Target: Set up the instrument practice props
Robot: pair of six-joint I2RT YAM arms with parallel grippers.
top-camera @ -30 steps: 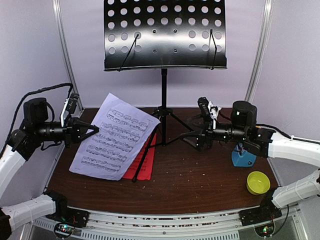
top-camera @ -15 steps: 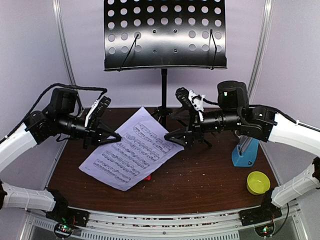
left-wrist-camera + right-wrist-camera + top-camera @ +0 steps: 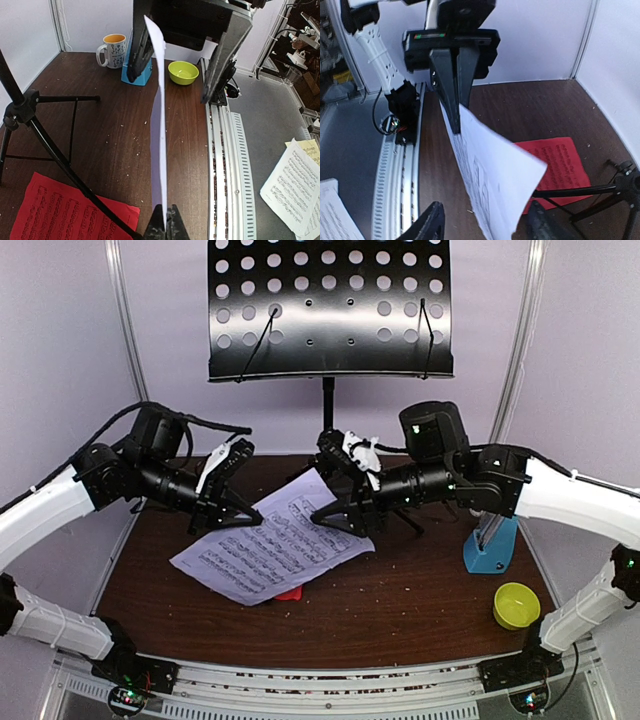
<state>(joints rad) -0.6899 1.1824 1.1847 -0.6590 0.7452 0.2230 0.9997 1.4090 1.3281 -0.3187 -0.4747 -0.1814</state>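
Both arms have swung inward since the earlier frames, carrying the white sheet [image 3: 275, 550] from the left side of the table [image 3: 420, 625] toward its middle. The right gripper [image 3: 332, 517], a second ago near the tripod legs, is now at the sheet's right edge.

Left gripper [image 3: 232, 522]: clenched on the white sheet's left edge, fingertips [image 3: 172, 225] pinched together over the paper in the left wrist view.

Right gripper: jaws apart and straddling the sheet's right corner, one finger on each side. The right wrist view shows the paper between them, with a gap at each finger [image 3: 432, 222].

White sheet: held off the table between the two grippers, printed side up and tilted, its near corner lowest.

Red sheet [image 3: 65, 215]: flat on the table beside the stand's legs, and in the top view almost wholly covered by the white sheet.

Stand [image 3: 330, 310]: upright at the back, its desk above both grippers.

Metronome [image 3: 492, 545]: upright at the right, partly hidden by the right arm. The mug [image 3: 114, 50] is just beside it and the bowl [image 3: 516, 605] is nearer the front edge.
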